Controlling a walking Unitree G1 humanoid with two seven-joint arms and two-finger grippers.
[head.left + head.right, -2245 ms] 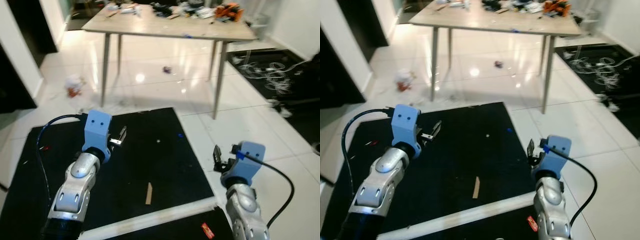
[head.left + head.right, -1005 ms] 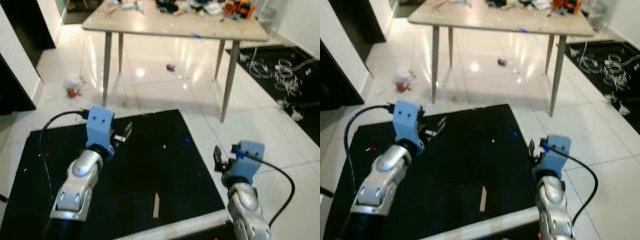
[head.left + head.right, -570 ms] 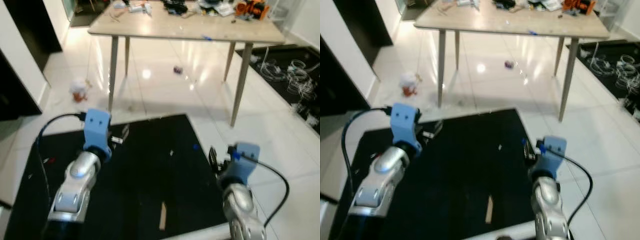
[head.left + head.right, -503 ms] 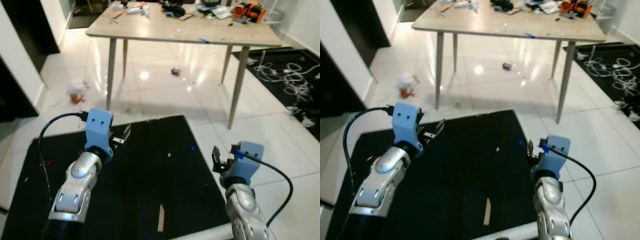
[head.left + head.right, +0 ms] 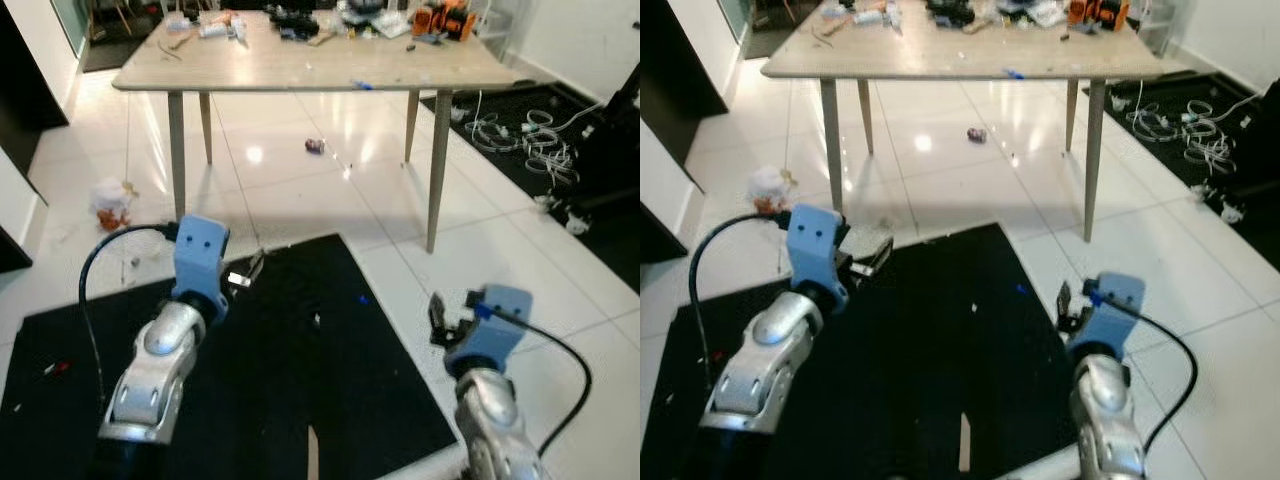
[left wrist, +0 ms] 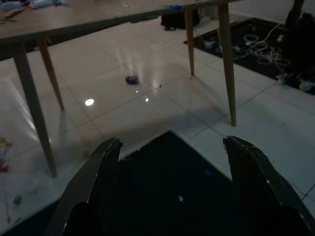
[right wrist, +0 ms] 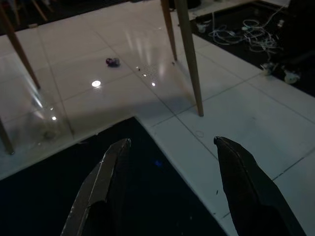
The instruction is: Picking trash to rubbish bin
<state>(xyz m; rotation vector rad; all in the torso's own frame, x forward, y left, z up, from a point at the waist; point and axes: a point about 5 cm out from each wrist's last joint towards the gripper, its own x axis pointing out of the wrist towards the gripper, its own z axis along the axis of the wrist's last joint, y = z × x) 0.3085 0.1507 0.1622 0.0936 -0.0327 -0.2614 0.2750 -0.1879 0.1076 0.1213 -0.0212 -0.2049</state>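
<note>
A glossy white tiled floor (image 5: 300,190) carries a black mat (image 5: 280,360) and a long pale wooden table (image 5: 300,65). A small purple scrap of trash (image 5: 314,146) lies under the table, and a crumpled white-and-red wrapper (image 5: 108,203) beside its leg. The left gripper (image 6: 170,162) hovers over the mat and the right gripper over the tile just beside it, jaws spread and empty.

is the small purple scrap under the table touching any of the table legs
Apart. In the left eye view the purple scrap lies on bare white tile under the table, with open floor between it and every leg; the left wrist view shows the same gap.

head views downward, wrist views floorward
</note>
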